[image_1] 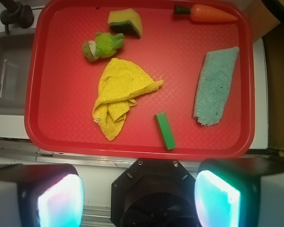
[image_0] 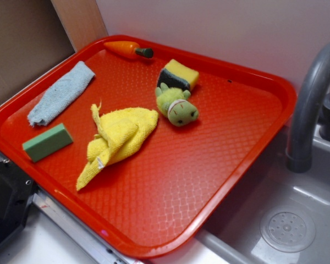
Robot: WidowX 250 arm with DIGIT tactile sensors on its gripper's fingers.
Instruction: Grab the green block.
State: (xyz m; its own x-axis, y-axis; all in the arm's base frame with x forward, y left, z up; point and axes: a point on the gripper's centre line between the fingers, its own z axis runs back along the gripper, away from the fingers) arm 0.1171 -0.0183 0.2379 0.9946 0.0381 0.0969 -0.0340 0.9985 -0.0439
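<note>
The green block (image_0: 47,142) lies flat near the left edge of the red tray (image_0: 220,181), beside the crumpled yellow cloth (image_0: 118,137). From the wrist view the green block (image_1: 165,130) sits close to the tray's near rim (image_1: 132,152), far below and ahead of my gripper (image_1: 139,198). The gripper is high above the counter edge, outside the tray, open, with its two glowing pads (image_1: 61,203) wide apart and nothing between them. The exterior view does not show the gripper.
On the tray are also a fuzzy green plush toy (image_0: 177,108), a yellow sponge (image_0: 179,75), a toy carrot (image_0: 127,49) and a blue-grey towel (image_0: 61,92). A grey faucet (image_0: 311,99) and sink (image_0: 289,220) stand to the right. A black robot part (image_0: 5,203) is at lower left.
</note>
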